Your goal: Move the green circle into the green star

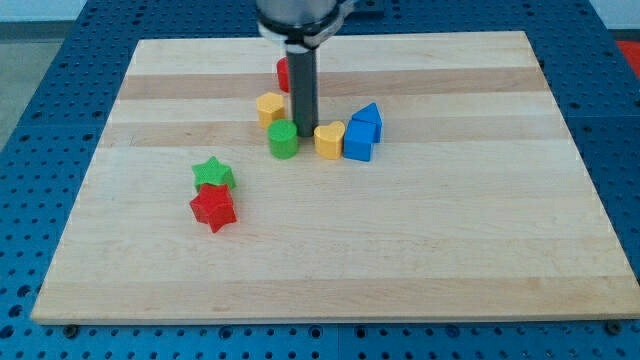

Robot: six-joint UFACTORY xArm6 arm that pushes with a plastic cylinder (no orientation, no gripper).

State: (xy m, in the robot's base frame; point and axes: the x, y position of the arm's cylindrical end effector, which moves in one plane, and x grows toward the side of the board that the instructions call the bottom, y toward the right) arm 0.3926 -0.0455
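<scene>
The green circle point(283, 139) stands near the middle of the wooden board point(400, 250). The green star point(213, 174) lies to its lower left, touching the red star point(213, 208) below it. My rod comes down from the view's top, and my tip point(304, 135) rests on the board just right of the green circle, between it and the yellow heart point(329, 139). The tip looks to be touching or nearly touching the circle's right side.
A yellow hexagon-like block point(270, 107) sits above the green circle. A red block point(284, 73) is partly hidden behind the rod. A blue cube point(358, 142) and a blue triangular block point(367, 119) sit right of the yellow heart.
</scene>
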